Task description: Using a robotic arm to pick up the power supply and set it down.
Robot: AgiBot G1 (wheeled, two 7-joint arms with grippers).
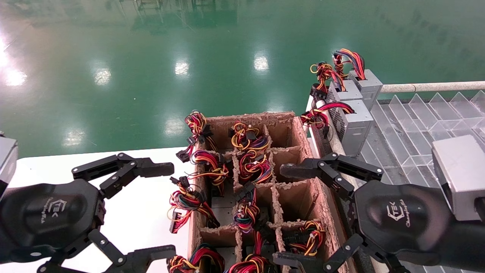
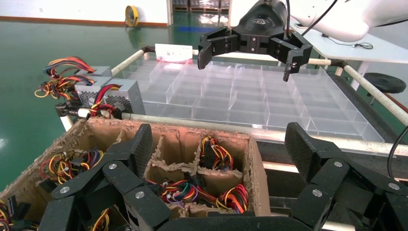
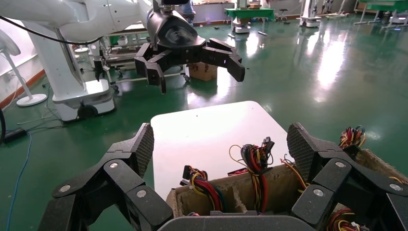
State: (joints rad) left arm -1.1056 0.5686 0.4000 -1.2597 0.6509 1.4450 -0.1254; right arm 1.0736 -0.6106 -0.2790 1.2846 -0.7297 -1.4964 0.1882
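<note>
Grey power supply sits well beyond the wide-spread, empty right tool.

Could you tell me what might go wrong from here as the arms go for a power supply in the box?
Both grippers, left and right, hang open and empty at either side of the cardboard box. Loose wire bundles spill across its torn dividers, so fingers could snag cables instead of a casing. The three power supplies already set down stand at the tray's corner, where a passing arm might knock them.
</note>
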